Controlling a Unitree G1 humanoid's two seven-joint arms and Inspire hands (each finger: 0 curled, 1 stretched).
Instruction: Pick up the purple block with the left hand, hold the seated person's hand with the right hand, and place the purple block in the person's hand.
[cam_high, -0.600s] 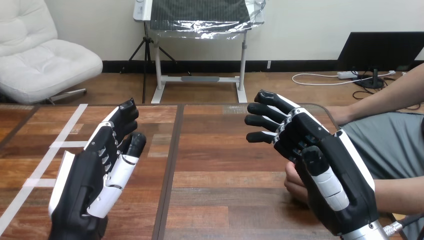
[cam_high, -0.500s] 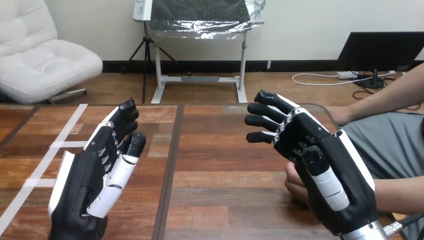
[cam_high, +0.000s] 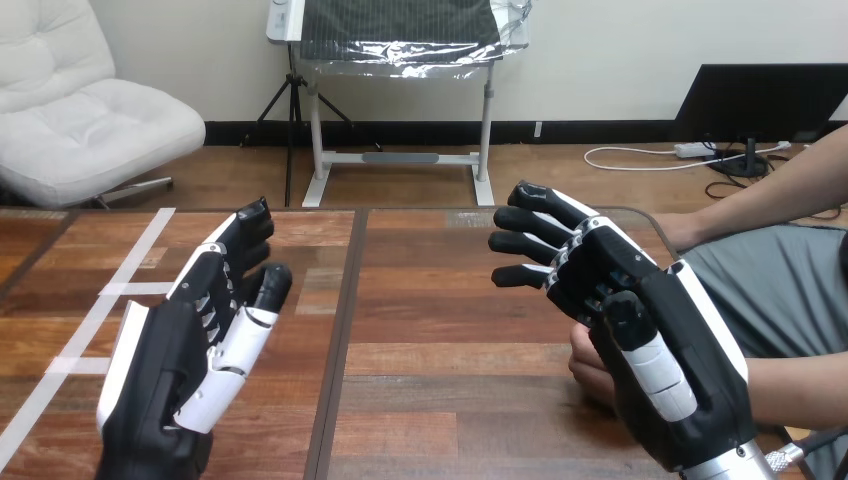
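Head view: L hand (cam_high: 185, 365), R hand (cam_high: 655, 375) uncurled; person's hand (cam_high: 587, 368) beside R.

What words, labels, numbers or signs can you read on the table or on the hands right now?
None. No readable word, label, number or sign stands on the left hand, the right hand, the wooden table or the white tape strips on it. The person's hand, beside the right hand, bears no text either.

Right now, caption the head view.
Left robot hand and right robot hand open over the table; person's hand partly hidden by the right.
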